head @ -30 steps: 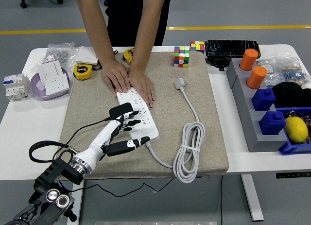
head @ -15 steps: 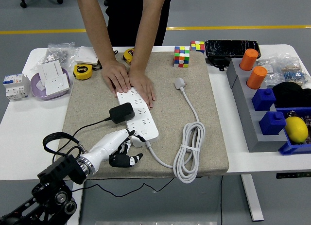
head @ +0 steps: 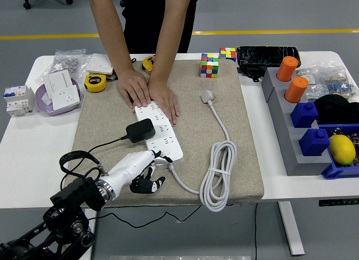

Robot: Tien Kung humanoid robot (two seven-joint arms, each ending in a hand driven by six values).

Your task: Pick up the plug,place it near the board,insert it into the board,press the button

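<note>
at the near left, the robot's left hand point(head: 140, 171) reaches in over the front of a beige mat point(head: 224, 103) that covers the middle of the white worktop point(head: 33, 153). its white fingers point(head: 147, 157) are stretched forward and hold nothing; their tips lie at the near end of the white power board point(head: 160, 133), seemingly touching it, though the contact itself is hard to make out. the dark thumb is tucked beneath the palm, just above the mat.

the black plug point(head: 140, 130) sits in the board, on its left side a little beyond the fingertips, and its thin black wire point(head: 92, 151) runs off to the left over the mat's edge. to the right of the board a thick white cable point(head: 216, 178) lies coiled in loops on the mat, and from there runs away to a white plug head point(head: 208, 96) lying loose near the mat's middle.

at the board's far end a person's two hands point(head: 148, 94) press flat on it, side by side, the arms coming down from the far edge.

at the mat's far edge stand two coloured cube puzzles point(head: 210, 64). on the left are yellow tape measures point(head: 95, 82) and a purple dish point(head: 45, 103) holding white sockets. on the right are blue and orange blocks in a grey rack point(head: 280, 111) and a yellow ball point(head: 341, 149).
</note>
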